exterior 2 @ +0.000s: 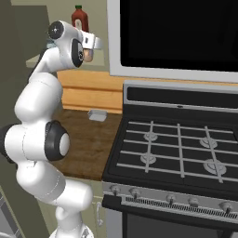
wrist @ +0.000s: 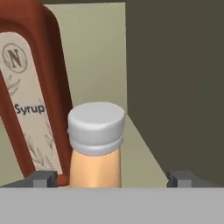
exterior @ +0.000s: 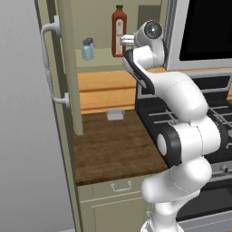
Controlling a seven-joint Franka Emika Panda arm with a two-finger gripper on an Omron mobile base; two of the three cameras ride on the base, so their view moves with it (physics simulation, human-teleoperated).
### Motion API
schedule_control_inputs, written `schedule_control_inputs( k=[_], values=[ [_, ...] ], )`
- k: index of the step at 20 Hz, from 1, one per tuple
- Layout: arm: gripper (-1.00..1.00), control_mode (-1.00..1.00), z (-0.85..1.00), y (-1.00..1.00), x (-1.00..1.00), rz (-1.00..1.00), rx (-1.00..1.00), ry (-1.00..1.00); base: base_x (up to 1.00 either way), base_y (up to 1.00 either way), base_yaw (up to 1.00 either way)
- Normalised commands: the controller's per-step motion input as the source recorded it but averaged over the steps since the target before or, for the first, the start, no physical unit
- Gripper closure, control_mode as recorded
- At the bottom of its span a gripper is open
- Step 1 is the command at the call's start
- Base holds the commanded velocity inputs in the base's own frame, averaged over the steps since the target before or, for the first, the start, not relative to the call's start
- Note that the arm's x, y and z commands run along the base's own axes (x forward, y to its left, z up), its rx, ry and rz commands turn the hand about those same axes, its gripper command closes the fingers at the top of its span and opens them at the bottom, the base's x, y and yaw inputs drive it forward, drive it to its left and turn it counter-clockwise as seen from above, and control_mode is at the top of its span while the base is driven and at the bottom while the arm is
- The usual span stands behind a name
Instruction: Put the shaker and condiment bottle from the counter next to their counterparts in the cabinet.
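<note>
Condiment bottle (wrist: pixel 95 144): short, orange-bodied, whitish-capped, standing upright on the cabinet shelf (wrist: pixel 140 153) just beside the tall dark-red syrup bottle (wrist: pixel 33 92), its counterpart, which is presumably why it stands there and not elsewhere on the board; whether the two touch cannot be told. Gripper (wrist: pixel 113 178): level with the shelf at the end of the raised arm, jaws spread wide, one dark tip on either side of the orange body with a clear gap on each (nothing is gripped), which reads as a release with the bottle resting on its own base. Shaker pair (exterior: pixel 88 49): two small pale-blue, grey-capped shakers close together at the left of the same shelf, well apart from the red bottle, so both halves of the task look placed. Cabinet door (exterior: pixel 68 68): swung open on the left, its grey bar handle (exterior: pixel 50 63) towards the camera. Desk (exterior: pixel 113 149): dark wood grain, carrying a small pale dish (exterior: pixel 115 114) near the back wall. Room for moving: the cabinet's right side wall stands close to the bottle and the syrup bottle crowds the left jaw, so the safest way out is judged to be straight back along the hand's own line; a sideways swing risks toppling either bottle. The shelf's front edge lies near the orange bottle's base.
</note>
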Motion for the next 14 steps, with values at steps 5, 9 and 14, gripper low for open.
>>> schedule_control_inputs(
  k=[5, 9, 14],
  values=[
    [-1.00, -1.00, 0.30, 0.00, 0.00, 0.00, 0.00, 0.00, 0.00, 0.00, 0.00],
    [-1.00, -1.00, 0.21, 0.07, -0.27, 0.00, 0.00, 0.02, 0.00, 0.00, 0.00],
    [-1.00, -1.00, 0.37, 0.11, -0.46, 0.00, 0.00, 0.01, 0.00, 0.00, 0.00]
  ],
)
